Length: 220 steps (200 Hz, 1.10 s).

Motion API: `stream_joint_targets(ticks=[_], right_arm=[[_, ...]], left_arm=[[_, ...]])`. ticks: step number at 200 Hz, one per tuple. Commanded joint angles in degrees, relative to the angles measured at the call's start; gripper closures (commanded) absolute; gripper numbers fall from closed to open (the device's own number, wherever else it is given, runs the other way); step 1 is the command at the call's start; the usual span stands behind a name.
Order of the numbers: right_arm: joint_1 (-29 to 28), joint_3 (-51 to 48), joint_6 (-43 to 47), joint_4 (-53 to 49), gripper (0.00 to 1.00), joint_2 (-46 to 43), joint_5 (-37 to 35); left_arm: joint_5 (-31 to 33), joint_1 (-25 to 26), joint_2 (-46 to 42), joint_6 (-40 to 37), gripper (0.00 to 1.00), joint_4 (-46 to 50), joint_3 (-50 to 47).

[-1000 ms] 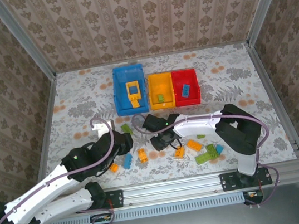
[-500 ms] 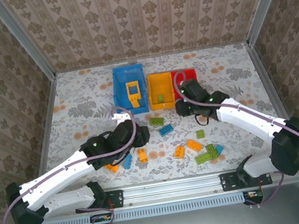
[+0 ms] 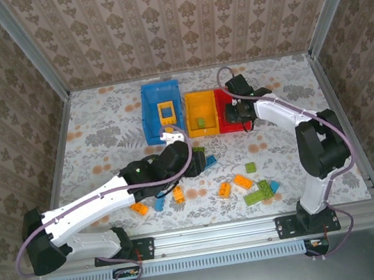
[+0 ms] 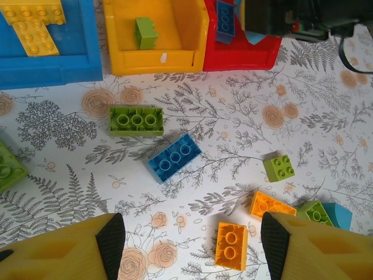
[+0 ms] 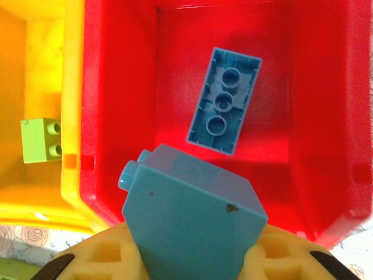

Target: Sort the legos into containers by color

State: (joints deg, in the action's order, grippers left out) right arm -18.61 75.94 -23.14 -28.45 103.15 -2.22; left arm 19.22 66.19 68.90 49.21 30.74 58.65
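Overhead: right gripper (image 3: 237, 113) hangs above the red bin (image 3: 236, 128); left gripper (image 3: 194, 161) hovers over loose bricks (image 3: 244, 181) on the desk (image 3: 102, 138).
Left wrist: jaws spread and empty, blue brick (image 4: 174, 157) ahead. Probably light, hard, slick; pinch its flat long sides.
Right wrist: gripper clenched on a pale blue brick (image 5: 192, 210) above the red bin.

A tablecloth (image 3: 102, 135) is seen spread flat, printed with grey ferns and orange roses, the pattern caught close up from the left wrist. Beige damask wallpaper (image 3: 183, 21) is hung on three sides, and a metal rail (image 3: 215, 233) is run along the near edge.
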Motion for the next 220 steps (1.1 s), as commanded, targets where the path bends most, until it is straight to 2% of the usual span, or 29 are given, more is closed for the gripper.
stream_joint_targets(ticks=[1,42,82,115,138,163,177,197,220], right_arm=[[0.6,3.4,1.5,0.8,0.66,2.9,3.8],[0.8,4.5,1.7,0.2,0.38,2.7,5.2],[0.8,2.7,2.0,-0.1,0.37,-3.4,5.3],[-0.8,-0.8,3.2,-0.6,0.38,-12.4,4.9],[-5.8,-6.2,3.0,0.5,0.37,-19.7,5.2],[-15.9,-13.9,0.7,4.6,0.34,-27.1,4.5],[-22.1,-18.4,-2.0,8.2,0.32,-29.8,4.5],[-29.0,-22.3,-4.1,12.3,0.27,-31.9,3.7],[-34.1,-23.6,-5.0,13.1,0.24,-32.2,2.2]], left_arm=[[0.1,0.6,-0.5,-0.7,0.34,-0.2,1.3],[0.3,1.0,-0.7,-0.3,0.34,0.1,1.1],[1.2,1.0,-0.7,0.4,0.34,1.2,1.0],[5.0,-0.1,-2.7,5.3,0.32,9.6,1.6],[1.7,-6.5,-6.7,9.2,0.31,15.2,-2.0],[-12.1,-21.5,-7.7,8.2,0.32,15.1,-8.0],[-16.3,-27.6,-6.1,6.3,0.31,13.1,-9.4],[-19.5,-32.2,0.0,5.5,0.26,10.3,-8.8],[-19.1,-33.6,8.8,6.6,0.25,9.2,-5.5]])
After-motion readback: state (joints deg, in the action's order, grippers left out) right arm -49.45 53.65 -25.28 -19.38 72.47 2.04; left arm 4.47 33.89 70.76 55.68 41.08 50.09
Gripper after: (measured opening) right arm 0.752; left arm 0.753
